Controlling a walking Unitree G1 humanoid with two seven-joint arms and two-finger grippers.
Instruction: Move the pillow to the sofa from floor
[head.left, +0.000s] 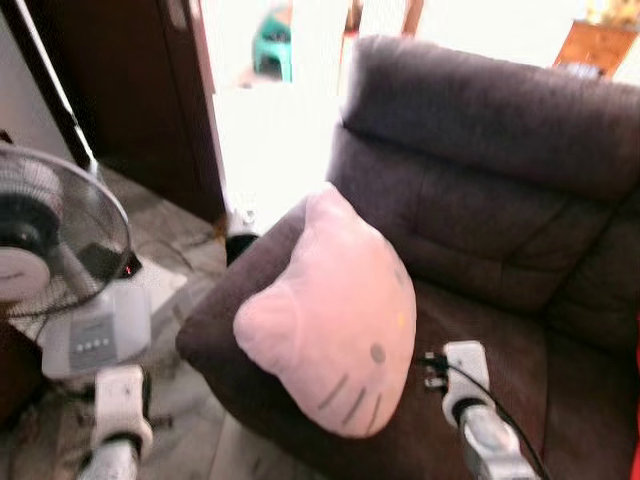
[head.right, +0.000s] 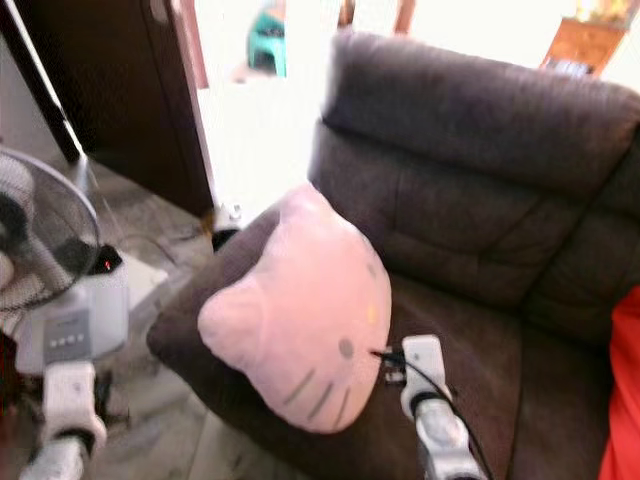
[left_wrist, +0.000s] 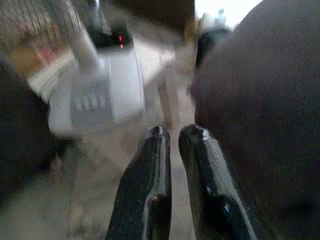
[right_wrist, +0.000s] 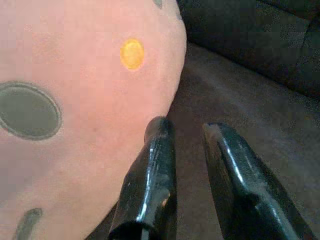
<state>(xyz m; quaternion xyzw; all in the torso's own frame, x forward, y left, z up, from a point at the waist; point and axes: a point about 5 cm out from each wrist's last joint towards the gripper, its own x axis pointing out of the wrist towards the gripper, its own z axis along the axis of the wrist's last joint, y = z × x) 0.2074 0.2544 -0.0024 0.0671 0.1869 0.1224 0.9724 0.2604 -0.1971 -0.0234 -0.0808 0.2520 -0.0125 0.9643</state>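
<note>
At the far left stands a floor fan (head.left: 45, 250) with a round wire cage and a pale grey base, set on a low white stand above a marbled stone floor, with a small red light on a black box behind it. Just in front of it, low in the scene, hangs the left pincer (left_wrist: 170, 135), its two black fingers lying nearly together with only a thin gap and nothing between them; it points toward the fan's base and the floor beside the sofa's dark arm. Behind the fan is a dark wooden door (head.left: 130, 90), and beyond it a bright, washed-out doorway. Moving right, the pillow (head.left: 335, 315) lies on the left arm and seat edge of a dark brown sofa (head.left: 500, 130), leaning at a tilt. It is pale pink and plush, shaped like a cartoon cat's head with two rounded ears, a small yellow oval nose, a grey oval eye and short grey whisker lines. Immediately right of the pillow, over the seat cushion, sits the right pincer (right_wrist: 187, 132); its black fingers are slightly parted and hold nothing, with one finger (right_wrist: 157, 150) right against the pillow's lower edge near the nose, though contact is hard to confirm. At the far right edge shows a strip of red (head.right: 625, 390).
</note>
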